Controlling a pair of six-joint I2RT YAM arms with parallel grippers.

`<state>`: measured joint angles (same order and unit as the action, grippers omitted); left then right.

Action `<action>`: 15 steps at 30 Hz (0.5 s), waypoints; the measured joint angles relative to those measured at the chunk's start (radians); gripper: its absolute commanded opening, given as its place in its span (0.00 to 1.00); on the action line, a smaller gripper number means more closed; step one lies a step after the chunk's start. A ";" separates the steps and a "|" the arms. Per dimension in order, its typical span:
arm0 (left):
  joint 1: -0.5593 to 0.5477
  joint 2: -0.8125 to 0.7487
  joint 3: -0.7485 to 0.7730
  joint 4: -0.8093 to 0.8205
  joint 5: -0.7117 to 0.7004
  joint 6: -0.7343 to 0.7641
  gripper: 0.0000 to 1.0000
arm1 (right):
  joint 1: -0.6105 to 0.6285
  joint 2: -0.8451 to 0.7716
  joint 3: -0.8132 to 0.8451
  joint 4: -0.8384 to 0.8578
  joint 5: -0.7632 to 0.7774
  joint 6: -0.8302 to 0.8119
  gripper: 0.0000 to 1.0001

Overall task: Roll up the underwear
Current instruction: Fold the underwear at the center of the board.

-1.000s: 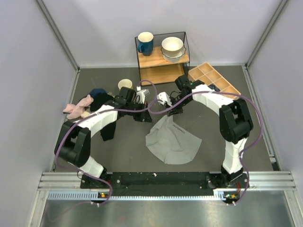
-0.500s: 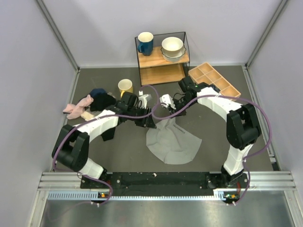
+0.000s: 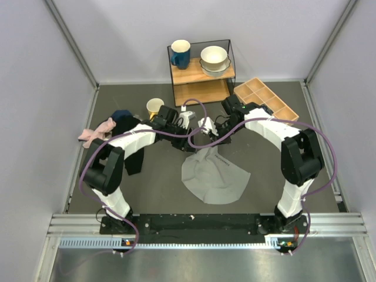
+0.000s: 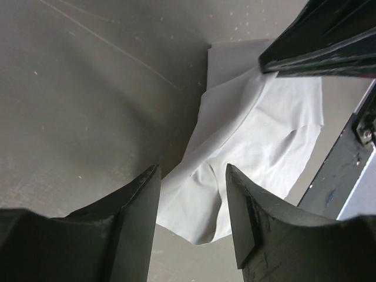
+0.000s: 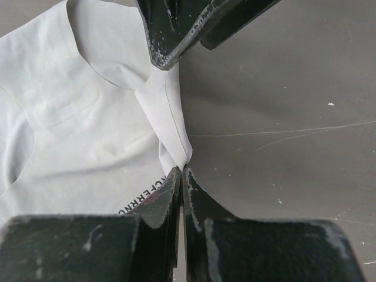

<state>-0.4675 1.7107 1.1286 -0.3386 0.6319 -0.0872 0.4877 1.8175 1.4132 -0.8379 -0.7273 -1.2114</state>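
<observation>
The underwear [image 3: 214, 176] is a light grey fan-shaped cloth lying on the dark table, its narrow top corner lifted. My right gripper [image 5: 182, 168] is shut on a fold at that corner, next to the dark lettering [image 5: 138, 200]; from above it [image 3: 204, 143] sits at the cloth's top. My left gripper [image 4: 192, 171] stands open just above the underwear [image 4: 252, 135], with nothing between its fingers [image 4: 141, 194]. In the top view the left gripper [image 3: 187, 143] is close beside the right one. Its fingers [image 5: 176, 29] show at the top of the right wrist view.
A wire shelf [image 3: 201, 73] at the back holds a blue mug [image 3: 180, 54] and stacked bowls [image 3: 214, 59]. A yellow mug [image 3: 154, 106] stands left of it and a wooden compartment tray [image 3: 264, 100] right. A pink cloth [image 3: 97, 132] and a dark blue bundle [image 3: 122, 116] lie at left.
My left gripper has opened, let go of the underwear and barely moved. The right gripper stays shut on the corner and has barely moved.
</observation>
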 measured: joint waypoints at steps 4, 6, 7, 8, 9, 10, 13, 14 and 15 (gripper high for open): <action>0.010 0.040 0.005 -0.034 0.014 0.060 0.53 | 0.000 0.000 0.000 0.000 0.000 0.000 0.00; 0.014 0.057 0.005 -0.048 0.026 0.088 0.51 | 0.000 0.003 0.000 0.000 0.000 0.000 0.00; 0.015 0.063 0.005 -0.054 0.032 0.095 0.51 | 0.000 0.004 0.000 0.000 0.000 0.000 0.00; 0.015 0.069 0.005 -0.060 0.040 0.106 0.50 | 0.000 0.005 0.000 0.000 0.000 0.000 0.00; 0.016 0.075 0.005 -0.066 0.051 0.115 0.49 | 0.000 0.007 0.000 0.000 0.001 0.000 0.00; 0.016 0.079 0.005 -0.070 0.061 0.121 0.48 | 0.000 0.007 0.000 0.000 0.001 0.000 0.00; 0.016 0.082 0.005 -0.077 0.093 0.134 0.47 | 0.000 0.010 0.000 -0.001 0.001 0.000 0.00; 0.016 0.082 0.005 -0.077 0.105 0.137 0.47 | 0.000 0.010 0.000 -0.001 0.000 -0.001 0.00; 0.016 0.083 0.005 -0.077 0.114 0.139 0.47 | 0.000 0.010 0.000 -0.001 0.000 -0.001 0.00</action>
<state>-0.4511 1.7935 1.1332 -0.4156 0.7464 0.0521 0.4877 1.8275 1.4132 -0.8387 -0.7269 -1.2121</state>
